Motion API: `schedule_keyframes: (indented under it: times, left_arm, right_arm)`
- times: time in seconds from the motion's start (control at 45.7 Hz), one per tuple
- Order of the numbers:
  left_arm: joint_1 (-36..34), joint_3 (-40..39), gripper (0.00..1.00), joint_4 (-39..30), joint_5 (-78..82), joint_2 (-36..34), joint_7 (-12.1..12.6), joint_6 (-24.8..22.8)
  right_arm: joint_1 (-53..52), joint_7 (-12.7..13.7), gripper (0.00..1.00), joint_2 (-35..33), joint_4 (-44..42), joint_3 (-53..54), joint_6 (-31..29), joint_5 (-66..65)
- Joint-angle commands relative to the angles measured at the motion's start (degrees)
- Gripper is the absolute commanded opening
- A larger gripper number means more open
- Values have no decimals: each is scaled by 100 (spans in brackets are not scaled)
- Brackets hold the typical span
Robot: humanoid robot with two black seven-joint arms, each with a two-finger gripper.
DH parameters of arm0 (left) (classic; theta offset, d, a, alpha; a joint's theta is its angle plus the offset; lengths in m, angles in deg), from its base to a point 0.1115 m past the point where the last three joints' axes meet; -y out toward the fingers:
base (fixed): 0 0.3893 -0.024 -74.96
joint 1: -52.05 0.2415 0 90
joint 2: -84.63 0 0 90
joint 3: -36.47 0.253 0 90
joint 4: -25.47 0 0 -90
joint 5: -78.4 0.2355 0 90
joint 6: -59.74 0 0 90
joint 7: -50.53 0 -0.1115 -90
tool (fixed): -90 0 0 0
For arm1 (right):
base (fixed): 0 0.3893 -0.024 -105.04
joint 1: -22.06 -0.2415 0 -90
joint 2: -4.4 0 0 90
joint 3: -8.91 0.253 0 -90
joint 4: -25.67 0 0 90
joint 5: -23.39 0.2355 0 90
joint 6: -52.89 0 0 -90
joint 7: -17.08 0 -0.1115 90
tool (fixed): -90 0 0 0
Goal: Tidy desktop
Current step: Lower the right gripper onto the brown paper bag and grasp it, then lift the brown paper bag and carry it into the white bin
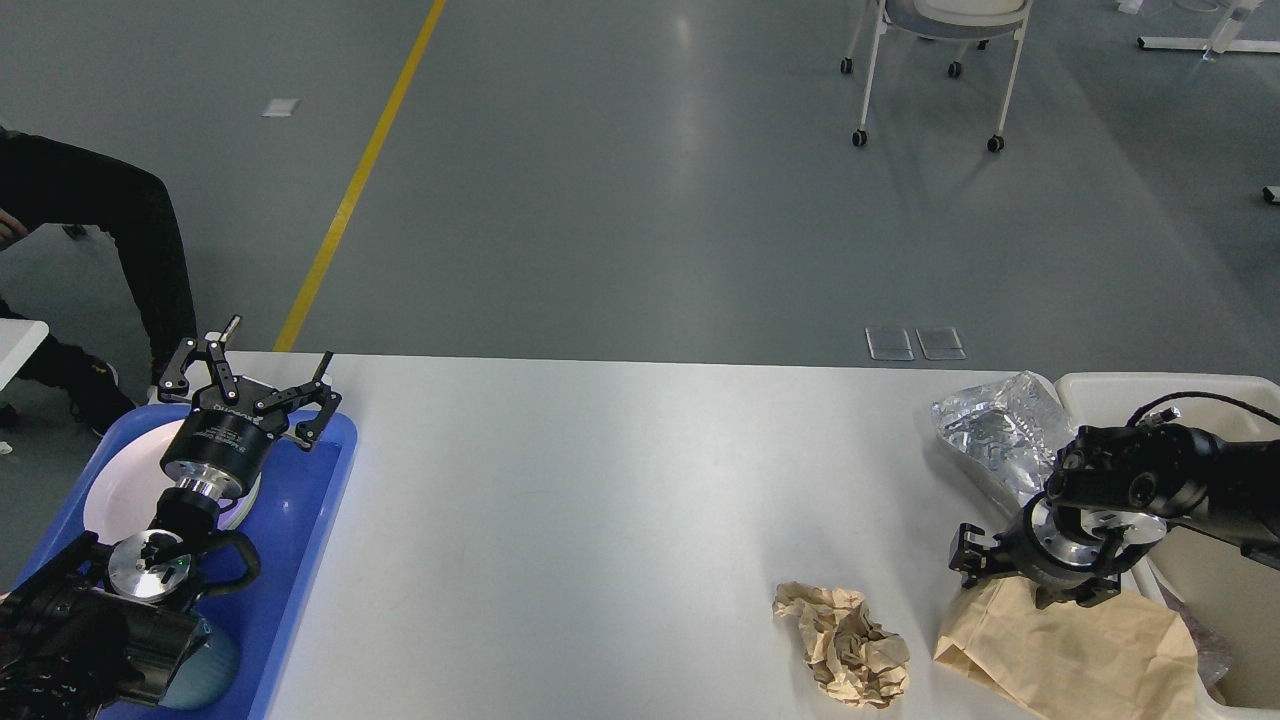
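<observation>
Head view: left end effector (268,372) spread empty over desktop (600,500) edge; right's unclear.

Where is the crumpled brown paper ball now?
In the head view, the crumpled brown paper ball lies on the desktop near its front right edge, just left of the flat brown paper bag.

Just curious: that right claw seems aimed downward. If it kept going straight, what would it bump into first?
Probably the brown paper bag lying on the desktop; the right gripper hangs just above its top edge, though depth is unclear.
</observation>
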Motion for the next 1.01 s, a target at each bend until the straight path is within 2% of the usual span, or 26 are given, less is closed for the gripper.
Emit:
schedule_keyframes:
  times: [0.0, 0.241, 0.394, 0.569, 0.656, 0.853, 0.985]
  left_arm:
    - [0, -4, 96, 0, 0, 0, 0, 0]
    - [0, -4, 96, 0, 0, 0, 0, 0]
    - [0, -4, 96, 0, 0, 0, 0, 0]
    - [0, -4, 96, 0, 0, 0, 0, 0]
    - [0, -4, 96, 0, 0, 0, 0, 0]
    - [0, -4, 96, 0, 0, 0, 0, 0]
    - [0, -4, 96, 0, 0, 0, 0, 0]
  right_arm:
    - [52, 22, 0, 44, 38, -65, -55, 6]
    - [-62, 58, 0, -79, 327, -222, -151, -20]
    - [-800, 49, 0, -457, 846, -495, -889, -29]
    - [-1714, 49, 0, -1160, 1672, -495, -1276, -29]
    - [-2320, 58, 0, -1450, 1945, -478, -1776, -29]
    - [-3910, 49, 0, -2127, 2121, -311, -2901, 6]
    - [-4729, 31, 0, -2557, 2068, 197, -3192, 76]
